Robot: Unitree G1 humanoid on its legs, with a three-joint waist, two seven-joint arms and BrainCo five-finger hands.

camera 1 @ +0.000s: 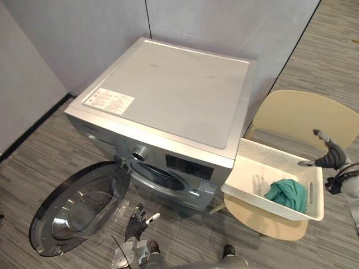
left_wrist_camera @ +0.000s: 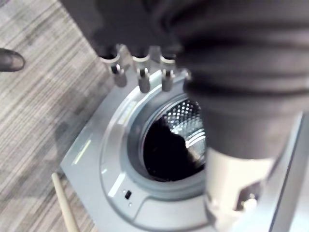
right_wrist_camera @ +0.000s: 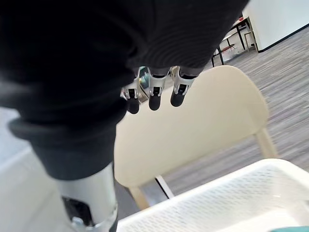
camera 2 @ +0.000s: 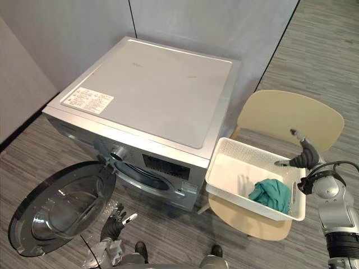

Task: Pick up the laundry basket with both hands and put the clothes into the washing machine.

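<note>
Nearest, at 6 o'clock, the robot's left hand [camera 1: 139, 219] hangs low above the striped grey floor [camera 1: 33, 162]. Its fingers are spread and released, and it holds nothing. Its wrist view looks past those fingers straight into the dark, perforated drum [left_wrist_camera: 179, 140].

At 8 o'clock the round door [camera 1: 78, 204] of the washing machine [camera 1: 168, 95] stands swung wide open, its glass bowl facing up and its hinge side by the machine's front.

At 4 o'clock the white laundry basket [camera 1: 247, 179] rests on the seat of a cream chair [camera 1: 305, 115], just beside the machine's front right corner. In the basket lies 1 crumpled teal garment [camera 1: 287, 193], pushed toward the end away from the machine.

At 3 o'clock the right hand [camera 1: 328, 154] hovers by the basket's far corner with fingers loose and grasping nothing. I cannot tell whether its thumb touches the rim.

Further back, the machine's flat silver top carries a white label [camera 1: 108, 101] near its left front corner, and a knob [camera 1: 140, 152] sits on the front panel above the opening. The chair's back rises at 2 o'clock. A grey wall [camera 1: 84, 33] closes the scene at 12 o'clock.
</note>
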